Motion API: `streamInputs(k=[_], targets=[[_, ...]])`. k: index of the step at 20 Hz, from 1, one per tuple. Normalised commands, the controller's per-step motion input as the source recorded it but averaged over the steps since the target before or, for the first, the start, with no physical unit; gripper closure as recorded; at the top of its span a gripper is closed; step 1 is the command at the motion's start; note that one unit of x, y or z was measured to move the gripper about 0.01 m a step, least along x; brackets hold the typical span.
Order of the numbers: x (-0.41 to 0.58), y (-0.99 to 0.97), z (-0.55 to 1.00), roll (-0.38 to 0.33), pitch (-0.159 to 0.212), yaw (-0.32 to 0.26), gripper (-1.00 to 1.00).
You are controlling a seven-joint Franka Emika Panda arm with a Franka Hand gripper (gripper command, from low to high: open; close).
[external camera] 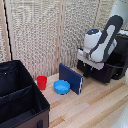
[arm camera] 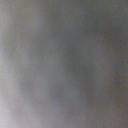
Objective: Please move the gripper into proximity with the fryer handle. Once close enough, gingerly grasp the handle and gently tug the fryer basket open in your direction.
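The black air fryer (external camera: 111, 70) stands at the exterior view's right on the wooden table. The bulky white arm bends down over it, and its white boxy wrist (external camera: 91, 55) sits right at the fryer's near face. The gripper (external camera: 87, 70) shows only as a dark patch under the wrist, against the fryer basket (external camera: 102, 75). I cannot see how its jaws stand. The fryer handle is hidden behind the wrist. The wrist view is an even grey blur with nothing to make out.
A dark blue board (external camera: 70, 78) stands upright just beside the fryer. A blue bowl (external camera: 61, 87) and a red cup (external camera: 42, 82) sit near it. A large black fabric bin (external camera: 20, 97) fills the exterior view's left. A wicker screen (external camera: 50, 30) stands behind the table (external camera: 95, 107).
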Motion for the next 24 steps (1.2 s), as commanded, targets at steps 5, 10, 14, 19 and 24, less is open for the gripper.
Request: streamInputs(k=[5,10,14,19,24], targets=[[0.278,0.54,-0.22,-0.046,0.067,-0.118,-1.00],[0.027,-0.03,0.16,0.064,0.001,-0.097,-1.00],[-0.046,-0.01,0.49,0.047,0.001,-0.022,-1.00],[0.003,0.01,0.65,0.046,0.023,0.000,-1.00],[0.046,0.04,0.40,0.016,0.080,-0.006,-1.00]])
